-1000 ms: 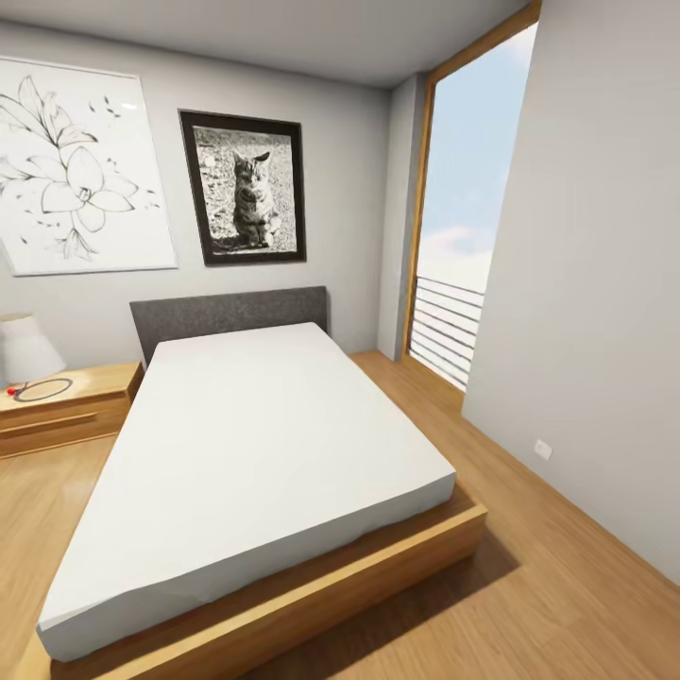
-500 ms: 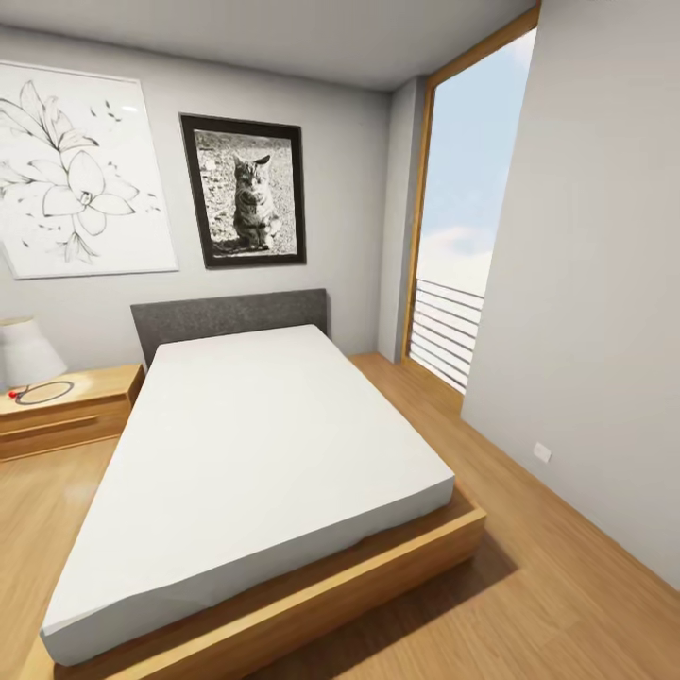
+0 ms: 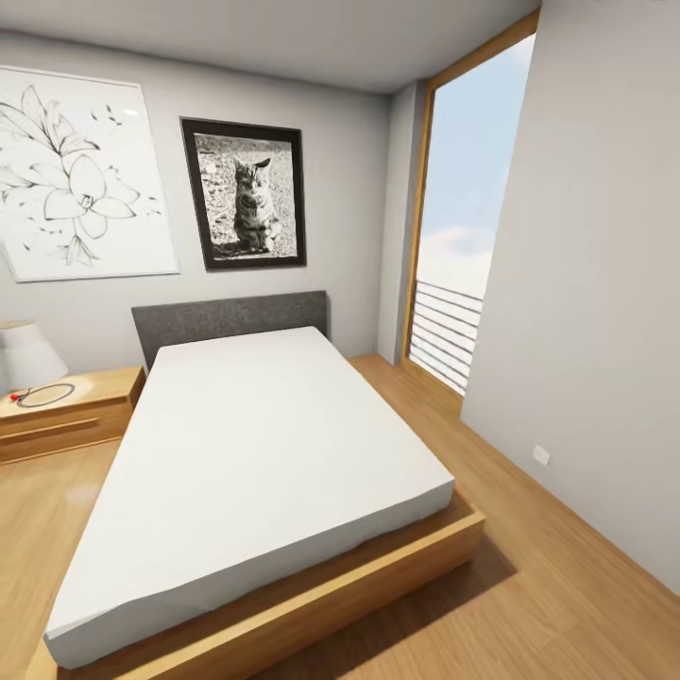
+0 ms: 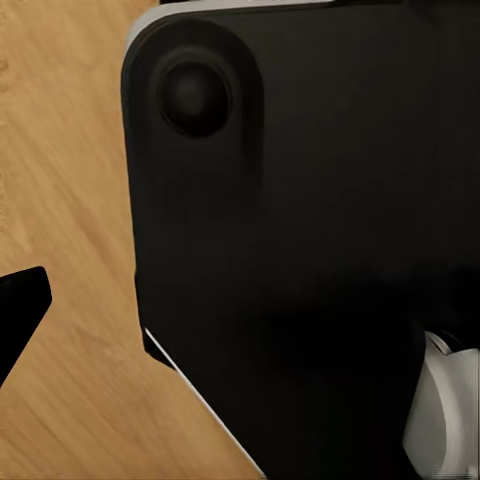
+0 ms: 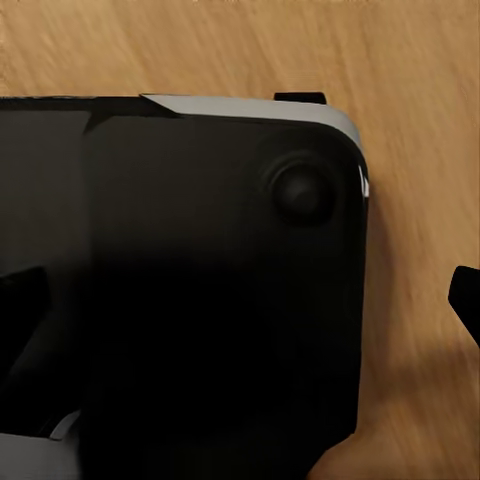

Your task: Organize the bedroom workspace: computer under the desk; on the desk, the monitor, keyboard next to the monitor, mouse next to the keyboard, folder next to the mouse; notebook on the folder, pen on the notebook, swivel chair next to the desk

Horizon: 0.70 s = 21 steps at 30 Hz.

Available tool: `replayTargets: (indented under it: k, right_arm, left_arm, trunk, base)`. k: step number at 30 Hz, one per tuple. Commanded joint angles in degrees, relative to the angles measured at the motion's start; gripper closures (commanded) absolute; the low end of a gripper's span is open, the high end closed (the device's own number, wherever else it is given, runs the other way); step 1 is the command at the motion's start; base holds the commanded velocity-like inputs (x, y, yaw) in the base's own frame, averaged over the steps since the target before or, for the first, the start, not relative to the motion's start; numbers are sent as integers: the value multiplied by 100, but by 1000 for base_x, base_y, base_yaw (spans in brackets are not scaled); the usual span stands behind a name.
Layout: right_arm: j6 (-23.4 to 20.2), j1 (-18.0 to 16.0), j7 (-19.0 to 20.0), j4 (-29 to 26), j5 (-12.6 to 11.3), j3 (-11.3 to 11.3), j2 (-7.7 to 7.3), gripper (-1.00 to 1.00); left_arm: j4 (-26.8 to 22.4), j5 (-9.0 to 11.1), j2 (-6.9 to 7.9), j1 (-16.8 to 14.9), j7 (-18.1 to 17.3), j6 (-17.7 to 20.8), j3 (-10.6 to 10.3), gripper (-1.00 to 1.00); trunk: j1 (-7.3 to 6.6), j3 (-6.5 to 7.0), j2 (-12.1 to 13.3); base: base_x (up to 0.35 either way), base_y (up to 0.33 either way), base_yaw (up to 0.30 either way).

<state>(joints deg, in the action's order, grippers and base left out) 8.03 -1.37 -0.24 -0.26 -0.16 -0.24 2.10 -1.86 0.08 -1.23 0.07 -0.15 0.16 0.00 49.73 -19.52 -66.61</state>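
The head view has drifted slightly, so the robot is on the move: a white bed (image 3: 255, 463) fills the centre, a cat picture (image 3: 245, 194) hangs upper left, and a nightstand (image 3: 66, 408) sits at the left edge. The desk and the other task things are somewhere outside these views, so the workspace is yet to be reached. Both wrist views look down on the robot's black base (image 4: 300, 220) over the wooden floor (image 5: 420, 60), and I cannot tell whether either claw is released or clenched.

A bed (image 3: 255, 453) is being seen in the middle of the room, with its headboard (image 3: 231, 319) set against the back wall. Two pictures (image 3: 247, 194) are being shown above the headboard, side by side. A nightstand (image 3: 66, 411) is placed left of the bed, and a lamp (image 3: 26, 351) is carried on it. A window (image 3: 463, 227) is found at the right, behind the bed's far corner.
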Motion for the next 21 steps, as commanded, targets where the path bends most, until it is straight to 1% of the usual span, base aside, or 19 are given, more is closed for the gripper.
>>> replayTargets:
  k: [1,5,7,9,11,12,13,14,15,16,17,18,19,21]
  right_arm:
    - [21,-3,-2,6,-2,-6,1,-100]
    - [44,-3,-2,1,0,-2,1,-100]
    - [132,-3,-2,-2,8,4,-1,-100]
    - [486,-3,-9,-14,10,-5,-41,-100]
    - [976,-3,-20,-35,3,-24,-59,-100]
    - [1133,-3,-23,-59,2,-27,-61,-100]
    - [1487,-3,-30,-169,-6,-33,-67,-100]
    - [1845,-3,-38,-341,-22,-38,-73,-100]
    - [2017,-3,-41,-435,-36,-41,-76,-100]
    - [2337,-3,-52,-620,-65,-51,-82,-100]
    - [2726,-3,-110,-832,-99,-66,-103,-100]
    - [2917,-3,-188,-915,-113,-72,-119,-100]
    - [3041,-3,-290,-969,-120,-75,-130,-100]
    - [3194,-3,-510,-1034,-128,-74,-141,-100]
  left_arm:
    - [-8,3,0,1,-2,-1,0,-100]
    - [-11,13,0,0,2,-21,6,-100]
    - [-15,30,4,1,3,-152,11,-100]
    - [-20,41,4,2,2,-631,22,-100]
    - [-19,46,5,0,8,-1217,43,-100]
    - [-18,51,8,0,11,-1383,60,-100]
    - [-18,88,14,1,15,-1715,127,-100]
    - [-17,167,22,1,12,-2031,251,-100]
    - [-17,225,26,1,11,-2181,333,-100]
    - [-17,366,32,1,6,-2460,522,-100]
    - [-20,590,38,2,-9,-2821,805,-100]
    - [-20,715,47,2,-23,-3029,952,-100]
    - [-19,808,70,2,-32,-3216,1052,-100]
    - [-18,910,146,2,-43,-3539,1161,-100]
  trunk:
    - [-23,13,38]
    - [-110,85,199]
    - [-154,121,279]
    - [-198,157,359]
    - [-242,192,439]
    - [-264,210,479]
    - [-286,228,519]
    - [-308,246,559]
    - [-330,264,600]
    - [-352,282,640]
    - [-374,300,680]
    - [-396,318,720]
    - [-418,336,760]
    - [-462,372,840]
  base:
    - [0,0,0]
    - [0,0,0]
    - [0,0,0]
    - [0,0,0]
    - [0,0,0]
    - [0,0,0]
    - [0,0,0]
    - [0,0,0]
    - [0,0,0]
    - [0,0,0]
    - [0,0,0]
    - [0,0,0]
    - [0,0,0]
    - [0,0,0]
